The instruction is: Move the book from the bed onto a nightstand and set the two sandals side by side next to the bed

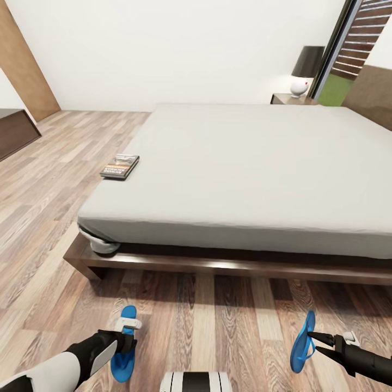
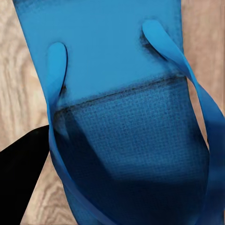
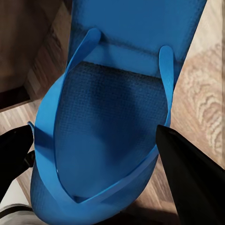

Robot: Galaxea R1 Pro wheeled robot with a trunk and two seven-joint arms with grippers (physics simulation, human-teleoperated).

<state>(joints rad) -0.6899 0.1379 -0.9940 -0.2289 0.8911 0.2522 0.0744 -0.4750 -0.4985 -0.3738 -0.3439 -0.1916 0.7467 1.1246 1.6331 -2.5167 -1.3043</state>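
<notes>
The grey-mattress bed [image 1: 261, 169] on its dark frame takes up the middle of the head view. Near its left edge lies the book [image 1: 119, 166]. A dark nightstand [image 1: 287, 99] stands behind the bed's far corner. One blue sandal [image 1: 124, 351] [image 2: 117, 117] is held above the floor. My left gripper [image 1: 127, 333] is closed on it, with one black finger [image 2: 21, 176] beside its edge. The other sandal [image 1: 302, 343] [image 3: 112, 126] stands tilted on its edge, held between the fingers [image 3: 192, 183] of my right gripper [image 1: 314, 340], which is shut on it.
A white lamp with a dark shade [image 1: 302, 71] sits on the nightstand. A long dark bench cabinet [image 1: 13, 130] stands at the left wall. Wood-plank floor [image 1: 218, 326] runs between the two sandals in front of the bed frame [image 1: 218, 267].
</notes>
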